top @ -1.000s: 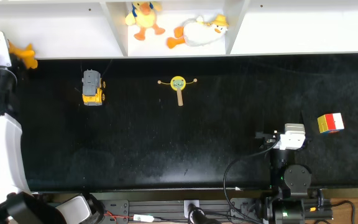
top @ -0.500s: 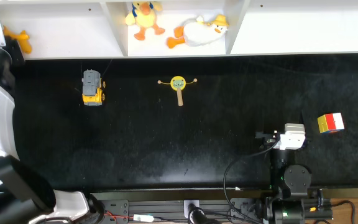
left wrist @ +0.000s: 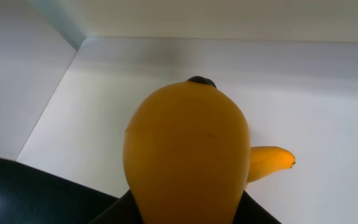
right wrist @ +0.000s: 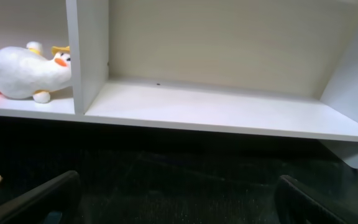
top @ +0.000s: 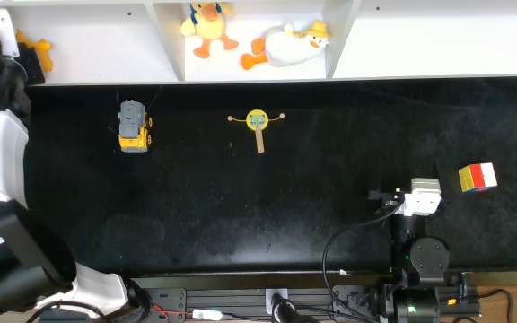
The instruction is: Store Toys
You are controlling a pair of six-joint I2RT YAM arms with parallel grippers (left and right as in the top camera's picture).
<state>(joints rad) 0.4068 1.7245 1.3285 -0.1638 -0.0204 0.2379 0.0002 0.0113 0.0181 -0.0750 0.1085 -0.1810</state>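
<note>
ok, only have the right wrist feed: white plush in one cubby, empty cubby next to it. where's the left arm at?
Observer: At the shelf. The left pincer is in the far-left cubby, shut on an orange toy.
Operator: what's not shelved yet?
Observer: Three toys on the black table: a yellow toy truck, a rattle drum and a colour cube.
Operator: white plush alone in its cubby?
Observer: No, a yellow plush duck sits beside it.
</note>
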